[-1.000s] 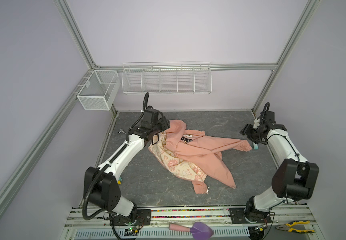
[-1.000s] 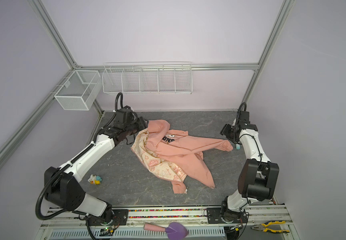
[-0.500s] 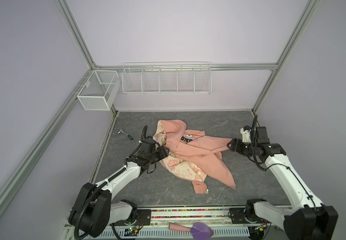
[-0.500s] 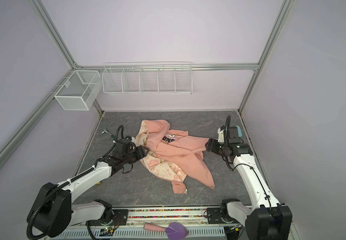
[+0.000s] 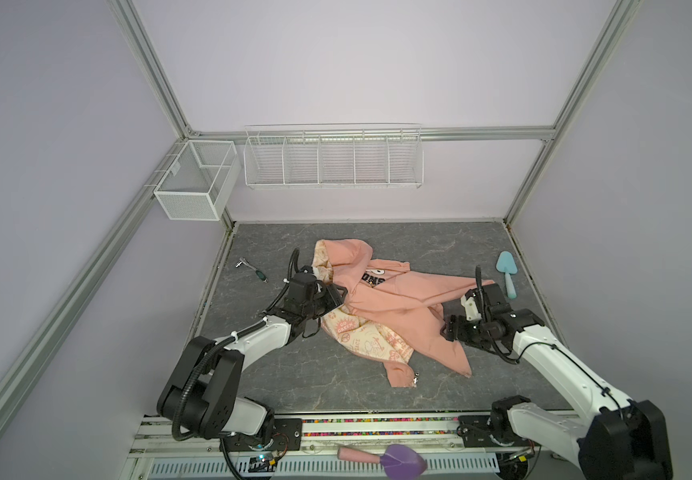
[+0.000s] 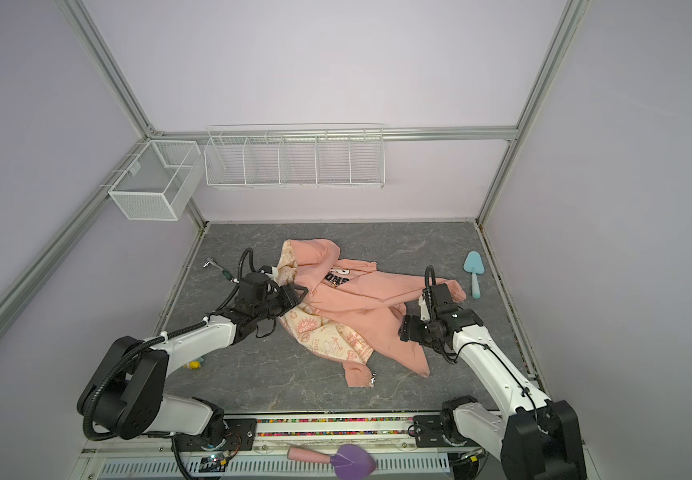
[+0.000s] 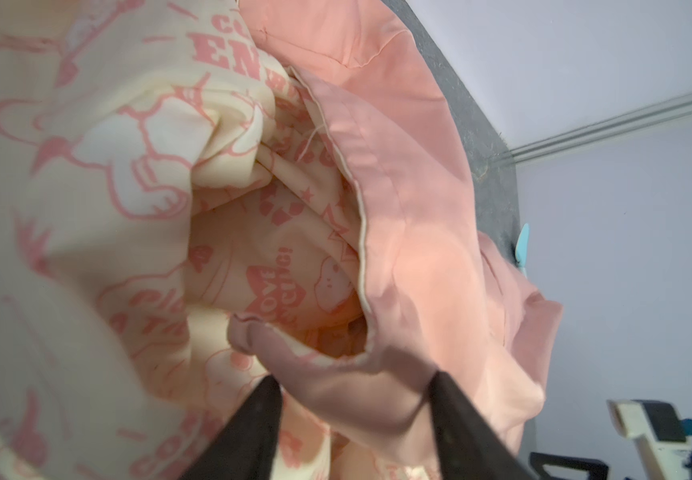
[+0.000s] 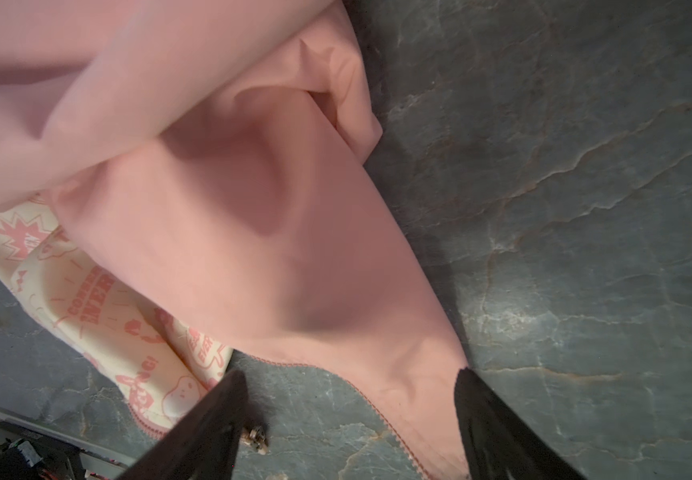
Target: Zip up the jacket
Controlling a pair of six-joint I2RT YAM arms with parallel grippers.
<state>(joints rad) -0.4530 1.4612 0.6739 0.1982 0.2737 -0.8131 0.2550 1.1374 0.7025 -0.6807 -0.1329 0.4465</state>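
Observation:
The salmon-pink jacket (image 5: 398,307) (image 6: 356,307) lies crumpled and unzipped on the grey table, with its cream patterned lining turned out at the front left. My left gripper (image 5: 338,297) (image 7: 354,382) is at the jacket's left edge near the hood, closing on a bunched fold of pink fabric that fills the gap between its fingers. My right gripper (image 5: 448,330) (image 8: 348,378) hovers open over the right front panel. Its fingers straddle the panel's corner and toothed zipper edge (image 8: 377,409). The metal zipper slider (image 5: 415,377) (image 8: 256,436) lies on the table by the hem.
A teal trowel (image 5: 507,272) lies at the right edge and a small ratchet tool (image 5: 251,270) at the back left. A wire rack (image 5: 333,156) and a mesh basket (image 5: 194,183) hang on the walls. A purple scoop (image 5: 394,457) rests on the front rail.
Both arms have swung from the back toward the front. The left gripper dropped to the jacket's left edge and narrowed on a fold. The right gripper left the sleeve end and opened wider over the hem.

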